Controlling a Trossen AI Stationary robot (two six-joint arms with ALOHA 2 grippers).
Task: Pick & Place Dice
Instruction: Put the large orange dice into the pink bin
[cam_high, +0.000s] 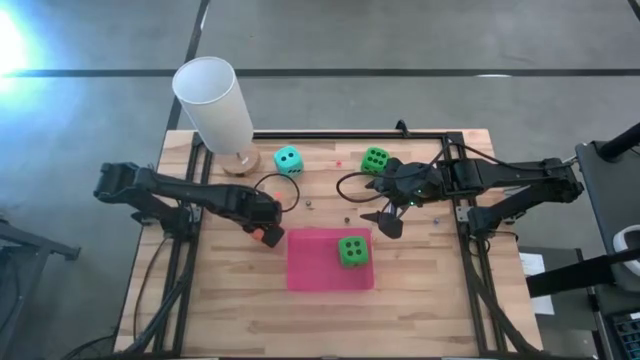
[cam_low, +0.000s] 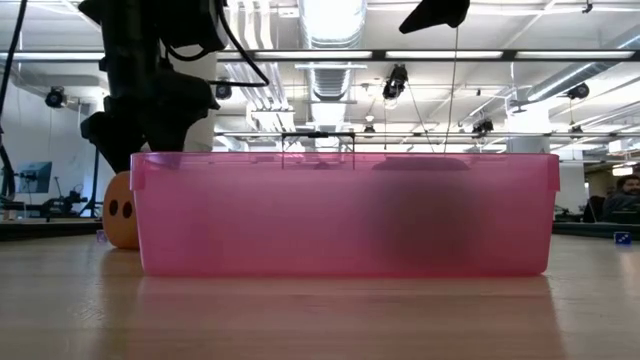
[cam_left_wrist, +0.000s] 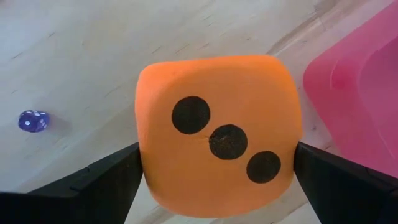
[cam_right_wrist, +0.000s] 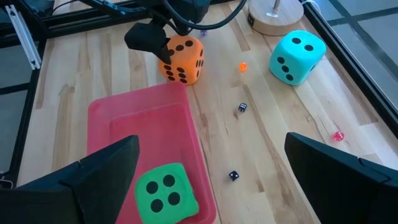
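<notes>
The orange die (cam_high: 268, 237) sits between my left gripper's (cam_high: 264, 230) fingers just off the left far corner of the pink tray (cam_high: 310, 265). Its three-pip face (cam_left_wrist: 227, 140) fills the left wrist view. One green die (cam_high: 352, 250) lies inside the tray. The teal die (cam_high: 288, 160) and the second green die (cam_high: 376, 160) rest on the wood near the far edge. My right gripper (cam_high: 389, 222) hovers open above the table just right of the tray's far right corner, touching nothing. Its own view looks down on the tray (cam_right_wrist: 149, 124). My left gripper has the orange die between its two open fingers (cam_left_wrist: 99, 180), one at each of two opposite side faces (cam_left_wrist: 148, 168). The fingers come from above, pointing almost straight down. The die sits upright, its underside on the wood.
A white-shaded lamp (cam_high: 215, 100) stands on a round wooden base (cam_high: 240, 163) at the far left. Tiny dice are scattered on the wood: a blue one (cam_left_wrist: 33, 121), black ones (cam_right_wrist: 242, 107) and a pink one (cam_right_wrist: 337, 135). A black frame rail (cam_high: 350, 135) edges the table.
</notes>
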